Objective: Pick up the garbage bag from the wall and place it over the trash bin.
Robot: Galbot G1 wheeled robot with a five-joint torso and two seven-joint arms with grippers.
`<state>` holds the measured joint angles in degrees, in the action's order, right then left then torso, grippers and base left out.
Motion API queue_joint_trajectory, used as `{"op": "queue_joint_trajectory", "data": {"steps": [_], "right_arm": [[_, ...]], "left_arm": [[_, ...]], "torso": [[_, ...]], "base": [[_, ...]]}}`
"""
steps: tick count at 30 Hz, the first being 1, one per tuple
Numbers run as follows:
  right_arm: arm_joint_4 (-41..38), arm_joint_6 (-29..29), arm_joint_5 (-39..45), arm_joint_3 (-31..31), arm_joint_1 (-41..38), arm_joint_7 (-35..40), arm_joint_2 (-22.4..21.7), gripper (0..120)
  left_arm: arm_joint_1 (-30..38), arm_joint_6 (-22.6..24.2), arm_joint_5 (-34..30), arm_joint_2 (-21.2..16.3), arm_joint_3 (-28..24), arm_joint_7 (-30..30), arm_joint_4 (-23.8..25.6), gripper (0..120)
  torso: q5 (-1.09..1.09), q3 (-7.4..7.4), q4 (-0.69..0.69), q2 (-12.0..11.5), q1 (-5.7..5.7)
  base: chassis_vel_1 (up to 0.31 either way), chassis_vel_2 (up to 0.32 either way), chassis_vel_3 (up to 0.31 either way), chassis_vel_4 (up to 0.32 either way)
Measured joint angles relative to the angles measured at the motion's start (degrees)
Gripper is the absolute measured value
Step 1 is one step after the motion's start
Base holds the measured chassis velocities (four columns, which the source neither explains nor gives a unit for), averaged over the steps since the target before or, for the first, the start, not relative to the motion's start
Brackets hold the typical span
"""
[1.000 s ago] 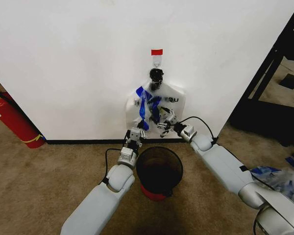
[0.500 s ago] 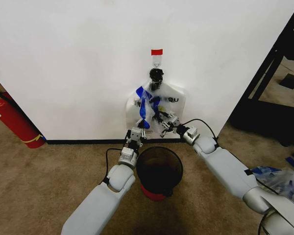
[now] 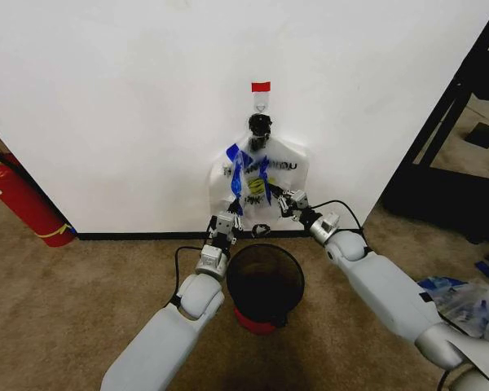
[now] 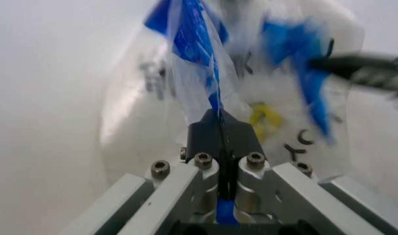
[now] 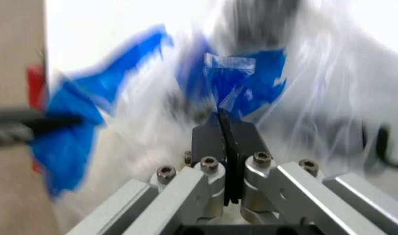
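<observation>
Thin, crinkly, clear plastic garbage bag [image 3: 246,175] with bright blue tape patches: hangs from a small red-topped hook on the large plain white wall [image 3: 130,106], bunched at the top, spread lower down against the wall, directly above the bin. Pinched at both lower edges. Small round black mesh-sided trash bin [image 3: 265,285] with a red base: upright on the carpet just before the wall's black baseboard, mouth open, beneath the bag.
</observation>
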<state>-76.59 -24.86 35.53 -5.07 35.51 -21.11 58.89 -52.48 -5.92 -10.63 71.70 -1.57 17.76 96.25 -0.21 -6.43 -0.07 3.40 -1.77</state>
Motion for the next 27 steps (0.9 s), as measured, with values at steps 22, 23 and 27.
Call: {"op": "queue_joint_trajectory", "data": {"steps": [22, 23, 27], "right_arm": [[-26.9, -7.4, -2.0, 37.1, 47.8, -15.6, -3.0, 0], [-27.3, -8.3, -2.1, 38.3, 49.9, -16.7, -2.3, 0], [-28.0, -9.2, -2.1, 39.6, 51.9, -17.8, -1.7, 0]], "left_arm": [[-24.6, -0.6, 0.7, -2.9, 7.4, 2.3, 19.5, 0], [-25.3, -1.1, 1.4, -2.7, 7.3, 2.3, 19.3, 0], [-26.2, -1.4, 2.1, -2.5, 7.3, 2.3, 19.3, 0]], "torso": [[0.01, 0.01, -0.04, 0.0, 0.01], [0.01, 0.01, -0.02, 0.0, 0.01], [0.01, 0.01, -0.02, 0.0, 0.01]], "base": [[0.000, 0.000, 0.000, 0.000], [0.000, 0.000, 0.000, 0.000], [0.000, 0.000, 0.000, 0.000]]}}
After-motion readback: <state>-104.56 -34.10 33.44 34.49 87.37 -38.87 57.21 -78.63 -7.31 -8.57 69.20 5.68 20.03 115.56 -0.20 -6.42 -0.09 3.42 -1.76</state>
